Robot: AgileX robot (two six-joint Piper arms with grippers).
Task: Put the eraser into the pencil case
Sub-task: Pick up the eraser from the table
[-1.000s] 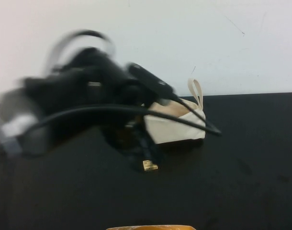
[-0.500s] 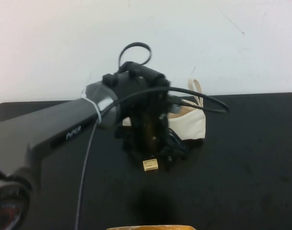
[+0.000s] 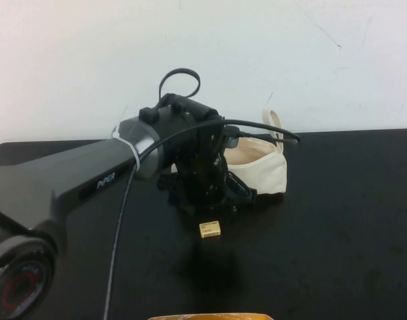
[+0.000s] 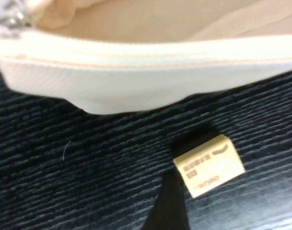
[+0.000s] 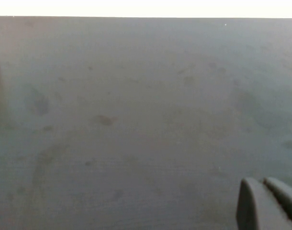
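Observation:
The eraser [image 3: 209, 229], a tiny pale-yellow block with dark print, lies on the black table just in front of the pencil case [image 3: 262, 171], a cream pouch with a loop strap at its far end. My left gripper [image 3: 213, 211] points down right above the eraser, open. In the left wrist view one dark finger [image 4: 170, 207] shows beside the eraser, still well above it, and the other finger is out of frame. The pouch's open mouth [image 4: 136, 28] shows just beyond. My right gripper [image 5: 259, 185] is shut and empty, low over bare table, and is out of the high view.
The black table [image 3: 350, 227] runs to a white wall at the back. The left arm's cable [image 3: 263, 135] loops over the pouch. An orange object [image 3: 210, 317] peeks in at the front edge.
The left arm swung in from the left and settled over the eraser, coming down and opening its gripper. The eraser and pouch have not moved.

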